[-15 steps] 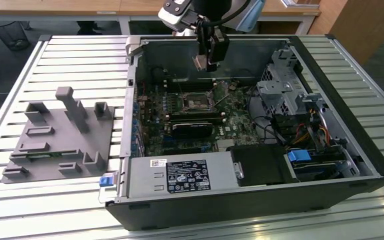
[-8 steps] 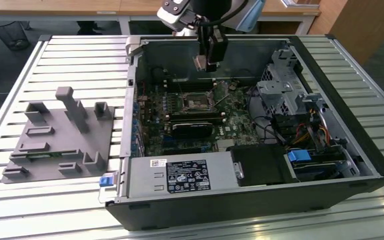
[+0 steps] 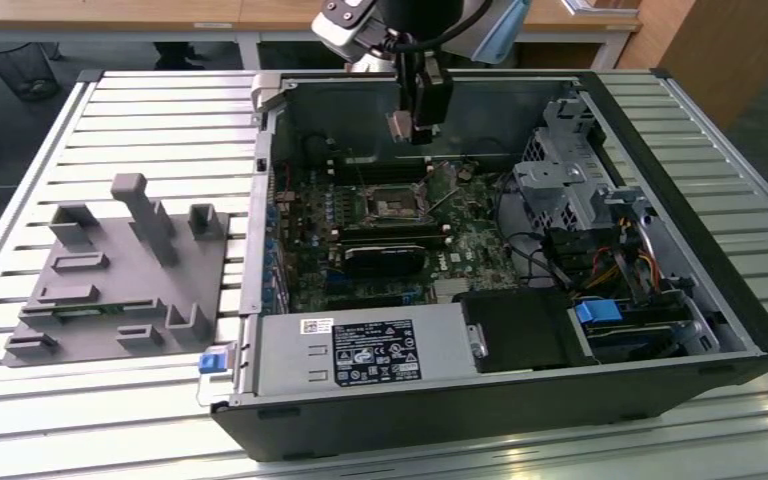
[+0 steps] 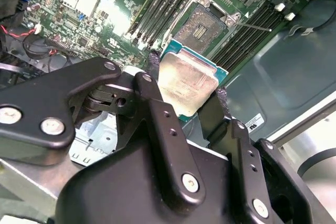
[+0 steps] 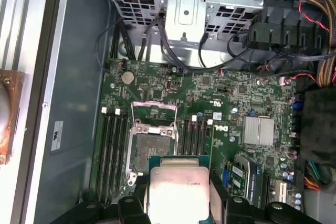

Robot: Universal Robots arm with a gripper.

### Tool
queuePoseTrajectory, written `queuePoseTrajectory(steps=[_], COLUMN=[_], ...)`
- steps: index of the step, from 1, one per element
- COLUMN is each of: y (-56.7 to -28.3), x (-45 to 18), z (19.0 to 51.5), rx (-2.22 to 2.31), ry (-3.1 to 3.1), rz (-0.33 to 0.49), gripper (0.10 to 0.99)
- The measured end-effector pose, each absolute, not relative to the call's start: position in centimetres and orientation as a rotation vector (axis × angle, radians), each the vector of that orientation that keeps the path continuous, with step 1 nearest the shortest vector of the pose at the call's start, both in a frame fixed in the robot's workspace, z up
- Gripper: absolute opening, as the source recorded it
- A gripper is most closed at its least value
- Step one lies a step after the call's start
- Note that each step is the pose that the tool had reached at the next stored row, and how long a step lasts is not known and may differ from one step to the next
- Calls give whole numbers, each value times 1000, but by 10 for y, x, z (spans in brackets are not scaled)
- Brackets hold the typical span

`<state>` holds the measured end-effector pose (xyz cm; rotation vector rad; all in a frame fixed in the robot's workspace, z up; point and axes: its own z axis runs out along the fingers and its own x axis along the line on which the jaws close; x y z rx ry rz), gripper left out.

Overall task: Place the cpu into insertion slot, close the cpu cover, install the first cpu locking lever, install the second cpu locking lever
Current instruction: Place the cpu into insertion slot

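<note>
In the exterior view, the insertion slot [image 3: 395, 205] is sitting in the green board [image 3: 471, 215]. The cpu [image 3: 400, 124] is hanging well above it, and the gripper [image 3: 418, 132] is squeezing it by its edges. From the gripper, the slot is lying at six o'clock.

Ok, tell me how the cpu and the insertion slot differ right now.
The cpu has a pale metal top; the insertion slot has a dark centre. The cpu is held off the board in the gripper; the insertion slot lies on the board, uncovered and unfilled. Both are square.
</note>
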<state>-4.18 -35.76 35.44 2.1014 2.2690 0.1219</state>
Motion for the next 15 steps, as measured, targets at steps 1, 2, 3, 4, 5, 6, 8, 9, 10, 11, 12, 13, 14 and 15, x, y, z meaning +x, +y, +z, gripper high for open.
queuePoseTrajectory(steps=[1,2,3,4,5,6,8,9,10,11,12,13,14,15], y=[-358,-358,-358,-358,-358,-358,-358,-358,-358,-358,-358,-358,-358,-358], x=[-42,-42,-42,-42,-42,-42,-42,-42,-42,-42,-42,-42,-42,-42], z=[354,354,354,354,354,354,354,354,354,354,354,354,354,354], rx=[2107,2112,2117,2123,2128,2133,2144,2150,2155,2160,2165,2170,2176,2181], ry=[2264,2259,2253,2248,2243,2237,2226,2221,2216,2211,2206,2200,2194,2189], rz=[122,122,121,121,121,121,120,120,120,120,120,119,119,119], gripper=[541,541,541,541,541,541,541,541,541,541,541,541,541,541])
